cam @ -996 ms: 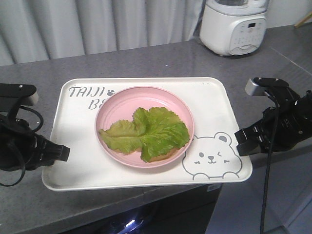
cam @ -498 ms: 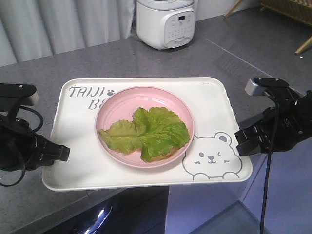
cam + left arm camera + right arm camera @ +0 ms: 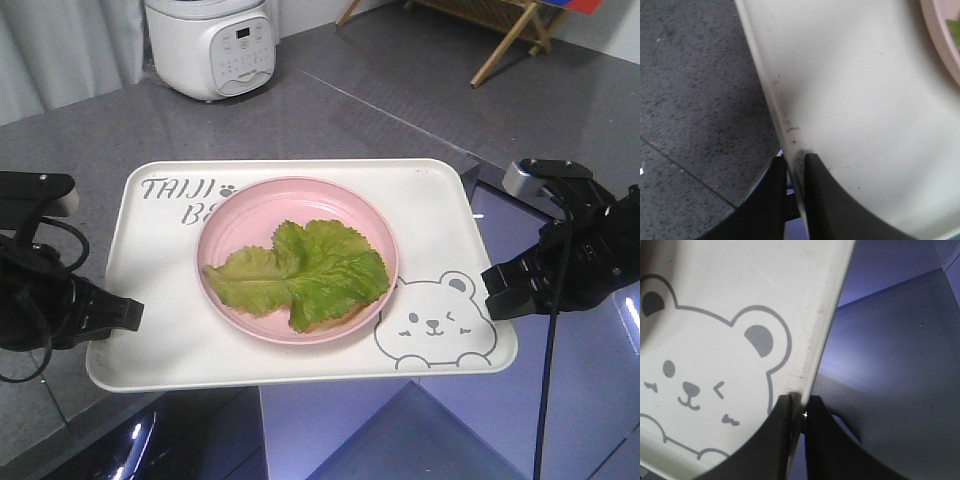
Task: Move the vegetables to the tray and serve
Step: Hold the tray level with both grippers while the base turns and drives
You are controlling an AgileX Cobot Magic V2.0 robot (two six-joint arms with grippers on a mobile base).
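Looks like left gripper (image 3: 796, 165) and right gripper (image 3: 799, 407) each pinch the tray (image 3: 150, 330) rim; plate (image 3: 230, 230) with lettuce (image 3: 300, 275) hides part of the lettering (image 3: 180, 190).

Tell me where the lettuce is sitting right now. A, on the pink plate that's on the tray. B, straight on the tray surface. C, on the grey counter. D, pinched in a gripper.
A: the lettuce leaves lie flat inside the pink plate, and that plate rests on the tray, so the leaves do not touch the tray itself.
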